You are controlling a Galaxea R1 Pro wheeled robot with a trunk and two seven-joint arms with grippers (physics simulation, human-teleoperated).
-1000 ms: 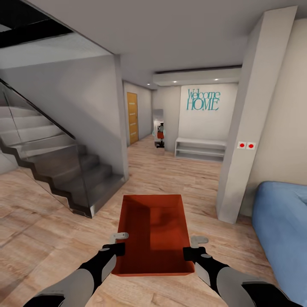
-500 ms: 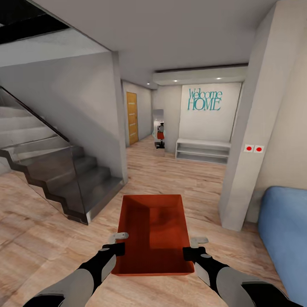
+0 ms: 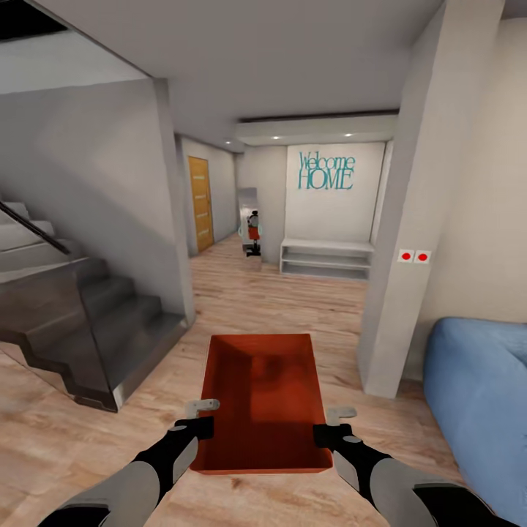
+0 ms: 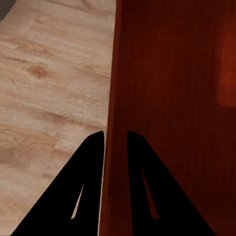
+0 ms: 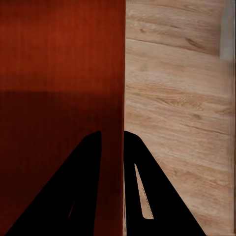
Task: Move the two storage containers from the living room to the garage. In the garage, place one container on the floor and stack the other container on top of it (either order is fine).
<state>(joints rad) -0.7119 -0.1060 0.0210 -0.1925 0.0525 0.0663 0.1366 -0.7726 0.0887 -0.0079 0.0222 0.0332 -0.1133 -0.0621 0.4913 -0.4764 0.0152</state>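
Head view: the whole scene has slid left versus a second ago. The staircase (image 3: 80, 322) is further toward the frame edge, while the pillar (image 3: 399, 219) and blue sofa (image 3: 479, 402) are larger. That's the camera and base turning and rolling, not objects moving. The storage container (image 3: 260, 399) sits at the same spot between the arms, so the carry is stable and we're in transit out of the living room; the garage isn't visible yet. The left gripper (image 3: 203, 417) and right gripper (image 3: 331, 426) each clamp a long side wall near the near end.

Open room: the plank floor (image 3: 278, 300) runs clear ahead into the hall, toward the white shelf bench (image 3: 326, 258) and the wooden door (image 3: 200, 203). The tight points are the glass stair edge to the left and the pillar corner plus sofa to the right; the gap between them looks wide enough for the container.

Left wrist view: the left gripper (image 4: 116, 140) has one finger on each side of the container wall (image 4: 172, 98), pinching it, with floor beneath.

Right wrist view: the right gripper (image 5: 113, 138) mirrors this, pinched on the opposite wall (image 5: 59, 59).
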